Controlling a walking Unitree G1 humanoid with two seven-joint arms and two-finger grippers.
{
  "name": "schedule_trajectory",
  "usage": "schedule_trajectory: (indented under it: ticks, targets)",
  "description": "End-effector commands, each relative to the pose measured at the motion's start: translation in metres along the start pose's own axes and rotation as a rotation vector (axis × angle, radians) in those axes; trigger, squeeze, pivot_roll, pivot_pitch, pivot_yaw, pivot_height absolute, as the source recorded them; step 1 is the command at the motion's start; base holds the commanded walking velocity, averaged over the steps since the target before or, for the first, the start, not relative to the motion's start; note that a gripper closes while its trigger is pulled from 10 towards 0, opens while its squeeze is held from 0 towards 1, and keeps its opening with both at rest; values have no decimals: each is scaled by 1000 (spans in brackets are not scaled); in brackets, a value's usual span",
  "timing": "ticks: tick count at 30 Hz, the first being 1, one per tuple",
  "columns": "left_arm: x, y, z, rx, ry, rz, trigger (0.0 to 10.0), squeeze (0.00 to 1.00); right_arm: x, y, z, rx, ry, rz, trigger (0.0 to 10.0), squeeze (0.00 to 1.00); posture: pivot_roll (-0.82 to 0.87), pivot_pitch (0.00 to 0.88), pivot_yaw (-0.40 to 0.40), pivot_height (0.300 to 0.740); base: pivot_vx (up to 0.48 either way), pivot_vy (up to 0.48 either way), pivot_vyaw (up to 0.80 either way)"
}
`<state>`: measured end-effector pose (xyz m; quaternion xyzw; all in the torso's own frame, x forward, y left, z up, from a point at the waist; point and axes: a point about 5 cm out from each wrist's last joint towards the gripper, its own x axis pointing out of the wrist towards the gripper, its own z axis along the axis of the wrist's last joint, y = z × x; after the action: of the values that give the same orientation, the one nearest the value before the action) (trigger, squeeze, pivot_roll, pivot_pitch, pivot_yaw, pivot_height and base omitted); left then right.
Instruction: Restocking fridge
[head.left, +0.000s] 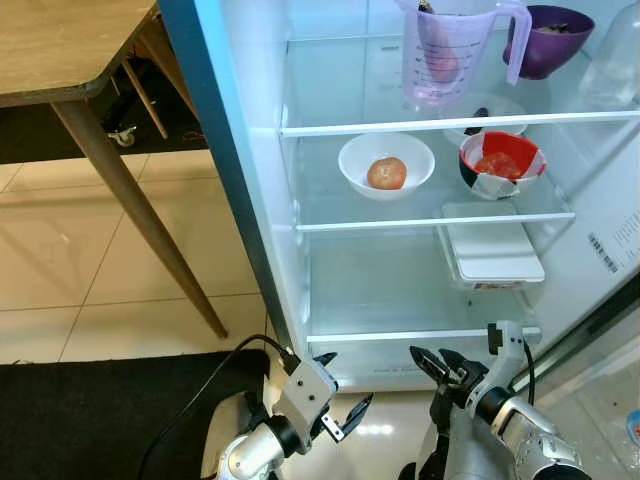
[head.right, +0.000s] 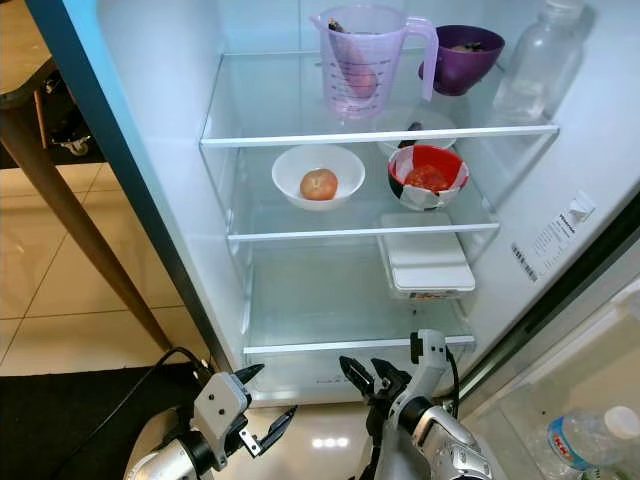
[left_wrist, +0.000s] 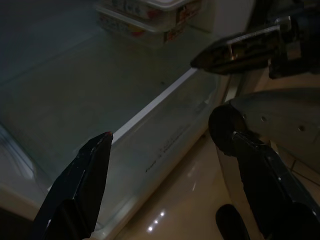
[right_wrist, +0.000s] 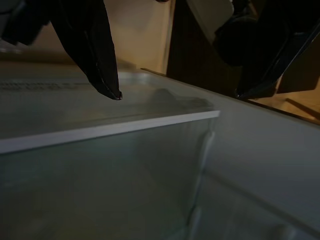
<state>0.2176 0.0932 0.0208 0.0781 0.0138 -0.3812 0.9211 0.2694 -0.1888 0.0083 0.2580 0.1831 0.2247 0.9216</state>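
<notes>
Glass shelves (head.left: 430, 222), round white bowl (head.left: 386, 165)

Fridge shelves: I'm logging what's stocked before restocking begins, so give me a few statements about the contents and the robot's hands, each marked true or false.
1. The white round bowl holds one orange-brown round fruit. True.
2. The clear plastic measuring jug stands on the lowest shelf. False: it stands on the top shelf.
3. The left hand holds a bottle. False: it is open and empty.
4. The flat white lidded container lies below the red and white bowl. True.
5. The right hand is open. True.
</notes>
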Motion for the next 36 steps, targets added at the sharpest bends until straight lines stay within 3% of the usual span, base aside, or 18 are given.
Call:
schedule_trajectory:
  ticks: [1,36]
  targets:
    - [-3,-4,-6,-1,19,-17,10000,0,-4,-1,-6,3,15,10,10000,0,24,113,11,373,0,0,0]
    - [-6,-2,-19,2,52,0,10000,0,-6,-4,-12,-57,51,13,10000,0,20,110,-2,481,0,0,0]
